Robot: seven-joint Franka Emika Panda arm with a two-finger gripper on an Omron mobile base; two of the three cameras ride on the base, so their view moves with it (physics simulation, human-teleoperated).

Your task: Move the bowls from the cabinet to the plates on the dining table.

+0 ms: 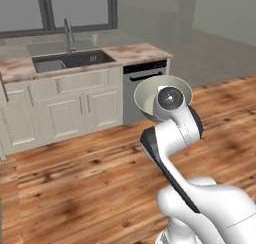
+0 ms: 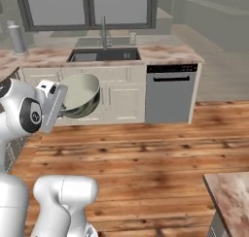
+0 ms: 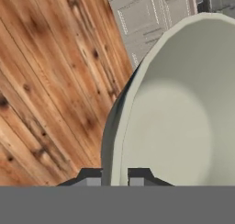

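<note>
One bowl [image 2: 80, 91] hangs tipped on its side in the air over the wooden floor, its pale beige inside facing the room. My gripper [image 3: 114, 176] is shut on its rim, one fingertip [image 3: 93, 176] outside the wall and the other inside. From the left base view the bowl [image 1: 145, 95] sits just behind my wrist joint, which covers its right half. The cabinet and the plates are out of view. A marble-topped corner [image 2: 229, 194] shows at the lower right; I cannot tell whether it is the dining table.
Ahead stands a marble counter [image 1: 135, 53] with a sink [image 1: 70, 60] and faucet, cream base cupboards [image 1: 65, 113] below and a steel dishwasher [image 2: 170, 93] beside them. Open wooden floor [image 2: 146, 158] lies between me and that counter.
</note>
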